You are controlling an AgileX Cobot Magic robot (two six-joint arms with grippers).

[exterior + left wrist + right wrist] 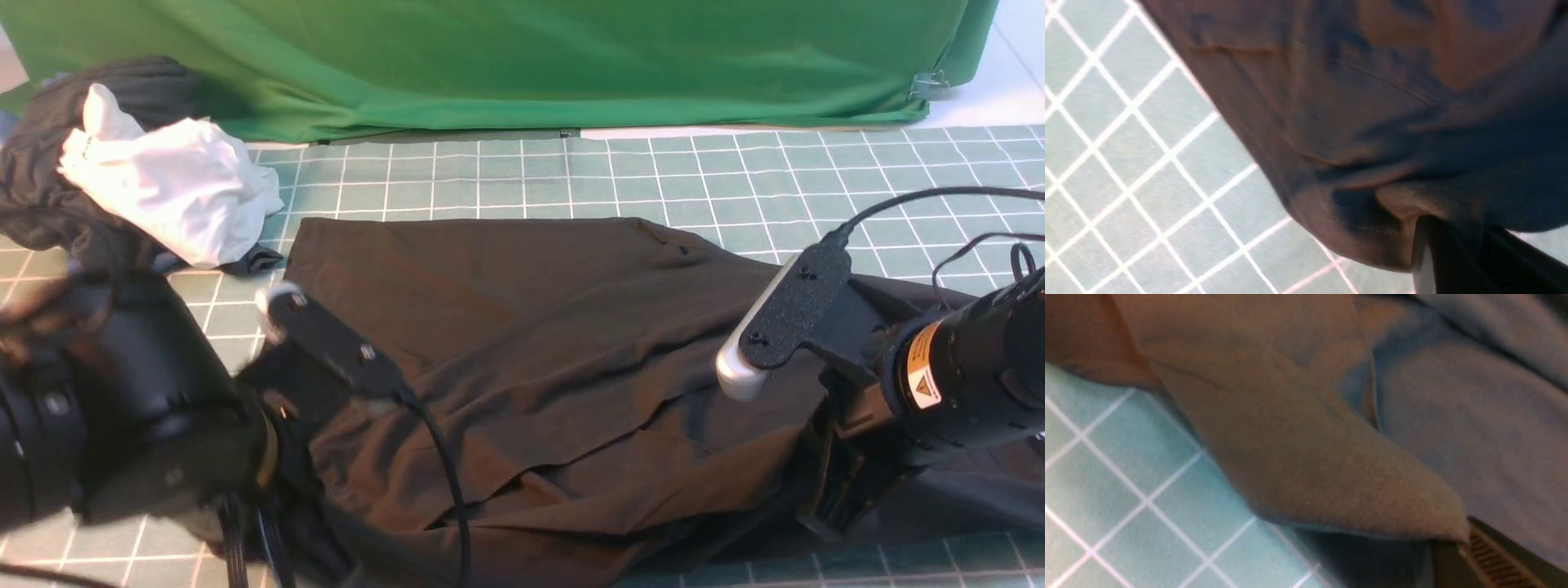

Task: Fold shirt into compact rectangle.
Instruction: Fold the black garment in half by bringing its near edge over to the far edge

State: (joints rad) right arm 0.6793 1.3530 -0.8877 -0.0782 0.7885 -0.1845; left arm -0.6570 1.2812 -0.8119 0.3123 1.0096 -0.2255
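So the shirt (531, 351) lay rumpled across the gridded surface (735, 180) between our two arms. The left jaws were clamped on a bunched bit of its hem and the right jaws on just a thin pinch partway along its near edge. We figured that pinch could slip out mid-fold, or uneven pulls might drag those creases along and leave us a lopsided rectangle.

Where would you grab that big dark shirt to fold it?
Probably at its two near corners, coming from the robot's side: the large dark cotton shirt lies spread sideways on the green grid mat, so those loose corners lift easily.
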